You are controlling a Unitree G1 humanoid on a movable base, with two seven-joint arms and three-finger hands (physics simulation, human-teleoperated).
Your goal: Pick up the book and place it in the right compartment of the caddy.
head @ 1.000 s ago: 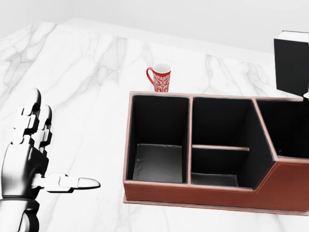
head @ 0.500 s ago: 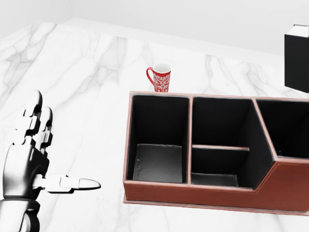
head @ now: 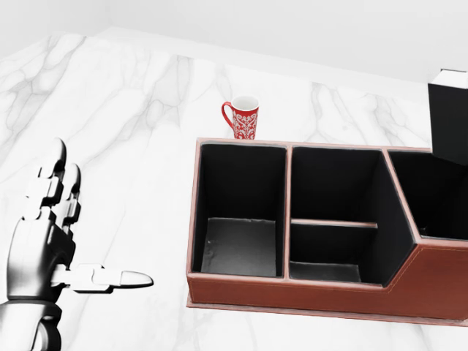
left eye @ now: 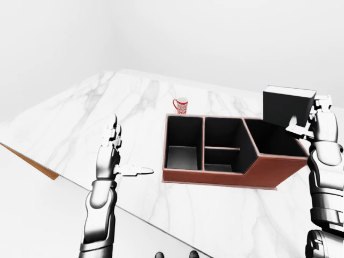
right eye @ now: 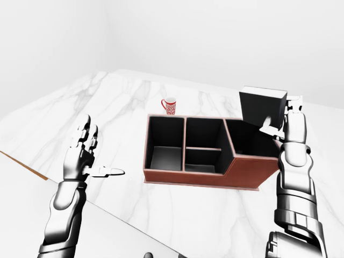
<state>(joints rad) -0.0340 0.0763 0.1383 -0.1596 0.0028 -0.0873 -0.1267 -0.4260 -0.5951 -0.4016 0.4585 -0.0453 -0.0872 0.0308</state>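
Left-eye view: both arms visible. The right robot hand (left eye: 318, 124) is raised at the view's right edge, fingers closed on the book (left eye: 287, 106), which hangs upright in the air above the right compartment of the caddy (left eye: 231, 177). Book: black cover, white page edge along its top. The left robot hand (left eye: 112, 156) stands well apart to the left of the caddy, fingers straight up and spread, thumb pointing at the caddy; it holds nothing. A red-patterned mug (left eye: 181, 106) sits on the white marble table (left eye: 80, 123) just beyond the caddy's far wall, on the left-compartment side.

Head view: closer, but the right robot hand is out of frame; only the book's left part shows at the right edge, above the right compartment. The caddy shows a brown leather outside and black lining; the middle compartment has a cross divider. All visible compartments hold nothing. The mug has a white inside.

Right-eye view: nearly the same as the left-eye view; the book's lower edge shows just above the caddy's right wall, with no clear contact.
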